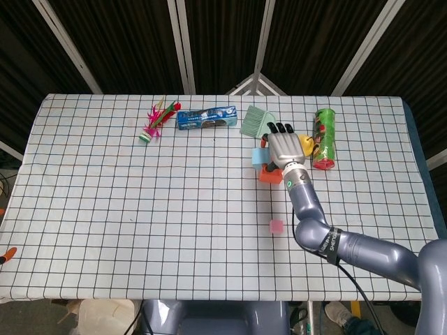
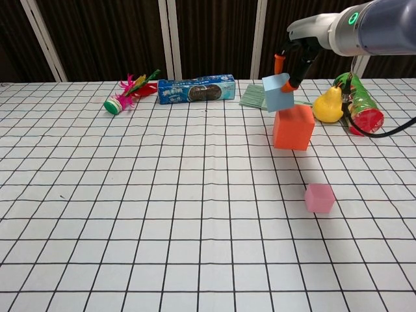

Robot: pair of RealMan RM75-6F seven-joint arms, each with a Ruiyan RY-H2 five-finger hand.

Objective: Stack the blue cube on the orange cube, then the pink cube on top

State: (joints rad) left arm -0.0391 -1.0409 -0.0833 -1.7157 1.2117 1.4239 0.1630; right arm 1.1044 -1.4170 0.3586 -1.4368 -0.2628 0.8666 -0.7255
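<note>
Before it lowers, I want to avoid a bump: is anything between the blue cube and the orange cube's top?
Nothing visible. The right hand holds the blue cube tilted just above the orange cube; the pear stands off to the side.

blue cube [image 2: 278, 92]: pale sky blue
orange cube [image 2: 293, 127]: bright orange-red
pink cube [image 2: 320, 197]: soft pink
right hand [image 1: 283, 149]: grey metal, black fingers, orange fingertip pads
tablecloth [image 2: 130, 214]: white, black grid
pear [image 2: 328, 106]: yellow
biscuit pack [image 2: 197, 89]: blue
can [image 2: 358, 103]: green, red end
brush [image 1: 255, 122]: mint green
shuttlecock [image 2: 125, 95]: pink, red and green feathers
</note>
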